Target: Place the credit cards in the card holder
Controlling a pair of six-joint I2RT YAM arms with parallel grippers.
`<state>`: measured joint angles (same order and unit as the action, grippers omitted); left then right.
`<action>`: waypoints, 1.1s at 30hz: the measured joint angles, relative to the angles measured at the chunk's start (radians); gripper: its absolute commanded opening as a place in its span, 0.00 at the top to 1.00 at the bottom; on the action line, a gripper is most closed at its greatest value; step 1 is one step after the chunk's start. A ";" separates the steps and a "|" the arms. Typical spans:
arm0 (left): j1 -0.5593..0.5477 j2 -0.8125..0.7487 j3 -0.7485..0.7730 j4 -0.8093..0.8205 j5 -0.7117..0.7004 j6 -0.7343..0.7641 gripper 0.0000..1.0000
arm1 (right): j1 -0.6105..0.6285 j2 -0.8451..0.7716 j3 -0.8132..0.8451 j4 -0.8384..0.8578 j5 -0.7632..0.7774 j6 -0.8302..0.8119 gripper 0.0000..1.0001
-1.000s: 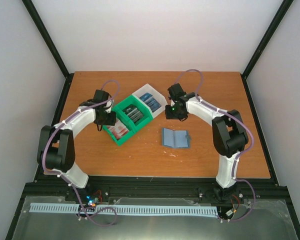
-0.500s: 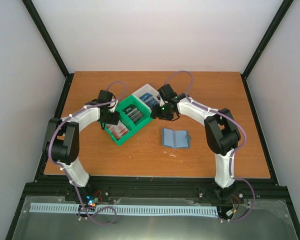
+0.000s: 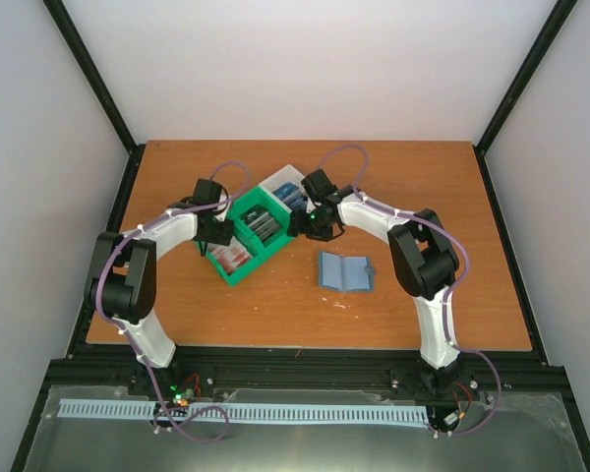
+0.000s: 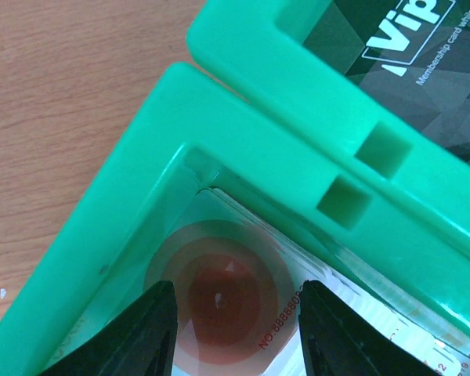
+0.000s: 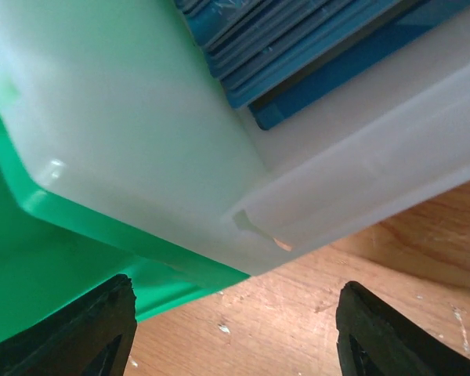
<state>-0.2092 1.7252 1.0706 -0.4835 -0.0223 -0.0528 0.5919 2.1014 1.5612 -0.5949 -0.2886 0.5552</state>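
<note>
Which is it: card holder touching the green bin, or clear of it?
Apart. The top view shows bare table between the card holder and the green bin.

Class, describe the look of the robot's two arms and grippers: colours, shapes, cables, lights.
The left arm and right arm have white curved links joined by bulky black joints. A purple cable loops along each. A green light glows near the right wrist. The left gripper and right gripper have black fingers.

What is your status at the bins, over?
Left end effector open over red-ringed plastic card in green plastic bin. Right end effector open at white plastic bin. Teal-blue folding card holder lies open, untouched. Bin wall crowds card.
</note>
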 measured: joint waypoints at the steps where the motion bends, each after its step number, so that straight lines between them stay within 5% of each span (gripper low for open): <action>1: 0.000 0.000 -0.004 0.007 -0.001 0.000 0.54 | 0.000 0.000 0.003 0.004 -0.004 0.003 0.29; 16: -0.002 -0.093 -0.158 0.169 -0.016 0.021 0.45 | 0.016 0.033 0.038 0.024 -0.009 0.026 0.26; 33: -0.014 -0.314 -0.274 0.146 0.000 0.086 0.45 | 0.053 0.112 0.205 -0.076 0.207 -0.028 0.34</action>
<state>-0.2237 1.4113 0.7967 -0.3374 -0.0223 0.0334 0.6453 2.2135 1.7664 -0.6704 -0.0818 0.5274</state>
